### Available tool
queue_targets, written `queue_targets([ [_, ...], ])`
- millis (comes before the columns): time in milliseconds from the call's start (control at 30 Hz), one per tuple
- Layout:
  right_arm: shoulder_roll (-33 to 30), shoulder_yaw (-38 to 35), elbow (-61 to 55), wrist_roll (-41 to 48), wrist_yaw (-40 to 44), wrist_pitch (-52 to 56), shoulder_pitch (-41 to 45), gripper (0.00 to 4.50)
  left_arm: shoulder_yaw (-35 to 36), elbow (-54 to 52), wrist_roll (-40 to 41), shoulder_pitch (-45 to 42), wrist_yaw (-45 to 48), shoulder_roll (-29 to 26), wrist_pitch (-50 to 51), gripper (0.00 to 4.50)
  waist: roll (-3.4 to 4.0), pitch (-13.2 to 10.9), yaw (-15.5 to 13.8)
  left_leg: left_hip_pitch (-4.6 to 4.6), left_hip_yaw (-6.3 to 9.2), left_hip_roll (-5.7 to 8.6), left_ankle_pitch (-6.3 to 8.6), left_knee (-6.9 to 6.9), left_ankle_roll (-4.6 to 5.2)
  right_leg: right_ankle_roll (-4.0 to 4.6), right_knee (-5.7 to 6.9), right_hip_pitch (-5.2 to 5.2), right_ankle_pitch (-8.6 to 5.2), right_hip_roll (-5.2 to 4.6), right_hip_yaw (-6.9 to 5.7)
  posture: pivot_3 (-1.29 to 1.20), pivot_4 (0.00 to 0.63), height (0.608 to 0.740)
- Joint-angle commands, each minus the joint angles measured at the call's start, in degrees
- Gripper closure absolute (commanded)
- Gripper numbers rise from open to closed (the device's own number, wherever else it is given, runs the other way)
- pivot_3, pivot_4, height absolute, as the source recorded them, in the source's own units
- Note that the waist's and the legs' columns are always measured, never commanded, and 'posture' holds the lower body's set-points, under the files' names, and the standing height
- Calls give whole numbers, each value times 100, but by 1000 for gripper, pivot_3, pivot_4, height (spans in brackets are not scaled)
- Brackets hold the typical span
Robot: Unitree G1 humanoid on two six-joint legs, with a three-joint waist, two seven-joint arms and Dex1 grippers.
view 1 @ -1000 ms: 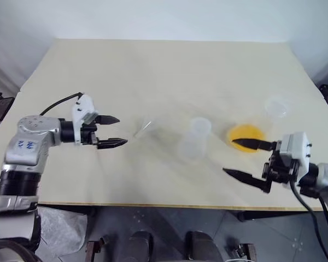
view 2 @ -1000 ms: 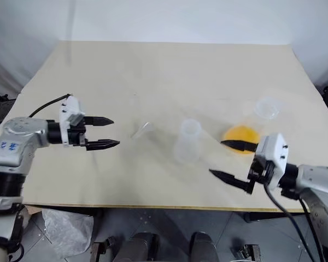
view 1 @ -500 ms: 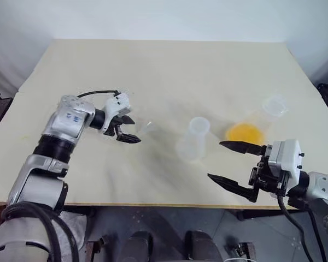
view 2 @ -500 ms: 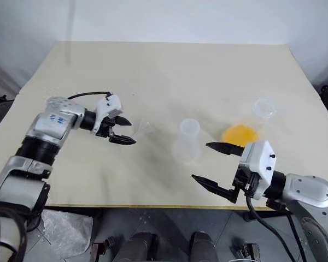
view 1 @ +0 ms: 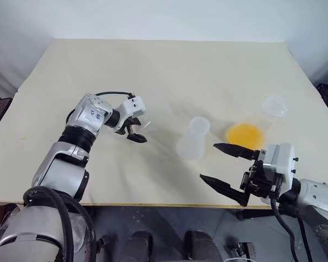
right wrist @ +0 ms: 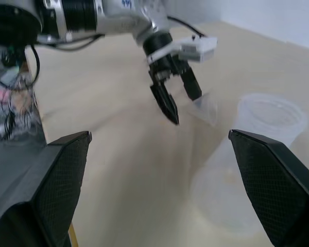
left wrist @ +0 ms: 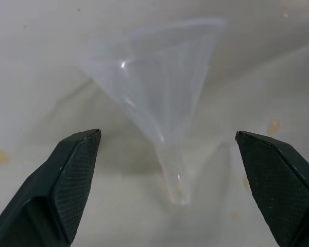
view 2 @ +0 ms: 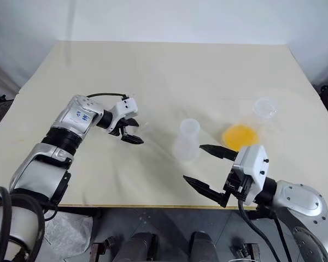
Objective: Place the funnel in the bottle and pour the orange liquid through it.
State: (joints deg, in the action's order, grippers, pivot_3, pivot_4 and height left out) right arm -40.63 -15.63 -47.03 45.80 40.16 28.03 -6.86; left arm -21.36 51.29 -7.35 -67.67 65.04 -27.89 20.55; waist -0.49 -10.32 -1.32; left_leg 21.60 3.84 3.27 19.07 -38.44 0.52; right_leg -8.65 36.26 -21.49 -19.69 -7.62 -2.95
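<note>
While no writing is legible, left tool (view 1: 138, 131) gapes empty around the funnel (left wrist: 159, 98); right tool (view 1: 224, 165) gapes empty.

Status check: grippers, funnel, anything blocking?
Left gripper open, straddling funnel lying on table. Right gripper open, empty. Bottle upright; nothing in the way.
</note>
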Motion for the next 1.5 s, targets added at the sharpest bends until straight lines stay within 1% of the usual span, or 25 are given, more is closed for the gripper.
queue_targets([
  [33, 34, -289, -118, 175, -145, -22, -182, 0, 53, 334, -171, -223, -114, 53, -205, 30, -2, -1, -1, 0, 0, 2, 0, -4, 1, 0, 5, 0, 0, -2, 0, 0, 150, 740],
  [133, -19, -468, -4, 151, -73, -107, -310, 0, 56, 593, -260, -304, -161, 102, -300, 30, -2, -1, -1, 0, 1, 5, 1, -11, 2, 0, 17, -1, 0, -1, 0, 0, 150, 740],
  [267, -161, -758, 121, 276, 2, -74, -255, 0, 70, 880, -351, -397, -197, 155, -422, 30, -2, -1, -1, 0, -1, 4, 1, -24, 2, 0, 25, 0, 0, -1, 2, 0, 150, 740],
  [467, -368, -903, 210, 325, 121, -29, -191, 0, 96, 1139, -418, -509, -220, 245, -522, 30, -2, -1, -1, 0, -1, 4, 3, -30, 4, 0, 30, 1, 0, -2, 4, 0, 150, 740],
  [500, -390, -912, 215, 338, 127, -25, -183, 0, 100, 1165, -429, -520, -221, 255, -531, 422, -2, -1, -1, -1, -1, 4, 3, -31, 5, 0, 30, 1, 0, -2, 4, 0, 150, 740],
  [567, -465, -942, 247, 342, 161, -17, -135, 0, 64, 1231, -494, -557, -200, 280, -536, 901, -2, -1, -1, 0, 0, 3, 3, -31, 5, 0, 30, 1, 0, -2, 4, 0, 150, 740],
  [700, -521, -942, 290, 328, 176, -12, -81, 0, 20, 1329, -619, -616, -137, 308, -531, 2184, -2, -1, 4, 0, -2, 4, 4, -30, 7, 0, 31, 0, 0, 0, 3, 0, 150, 740],
  [933, -610, -916, 413, 257, 243, -29, 35, 0, 25, 1338, -752, -724, 5, 313, -418, 4285, -2, -1, 4, 0, -1, 4, 4, -30, 7, -1, 32, 0, 0, -1, 3, 0, 150, 740],
  [1133, -673, -860, 595, 155, 358, -65, 192, 0, 148, 1237, -697, -793, -6, 269, -299, 4326, -3, -1, 4, 0, -1, 4, 4, -30, 7, -1, 32, 0, 0, -1, 3, 0, 150, 740],
  [1233, -703, -851, 685, 103, 421, -83, 285, 0, 398, 1062, -485, -810, 13, 183, -186, 4326, -4, -2, 6, 1, -1, 3, 4, -31, 7, -1, 32, -2, 0, -1, 3, 0, 150, 740],
  [1367, -716, -856, 798, 22, 526, -123, 394, 0, 1142, 577, 167, -737, 47, 77, -16, 4326, -7, -4, 7, 10, 1, -3, 4, -37, 7, -1, 32, -8, 0, -2, 2, 0, 150, 740],
  [1500, -736, -855, 921, -26, 613, -132, 513, 0, 1970, -187, 962, -450, 50, -20, 166, 4326, -7, -4, 8, 15, 9, -11, 4, -42, 7, -1, 38, -11, 0, -7, 0, 0, 150, 740],
])
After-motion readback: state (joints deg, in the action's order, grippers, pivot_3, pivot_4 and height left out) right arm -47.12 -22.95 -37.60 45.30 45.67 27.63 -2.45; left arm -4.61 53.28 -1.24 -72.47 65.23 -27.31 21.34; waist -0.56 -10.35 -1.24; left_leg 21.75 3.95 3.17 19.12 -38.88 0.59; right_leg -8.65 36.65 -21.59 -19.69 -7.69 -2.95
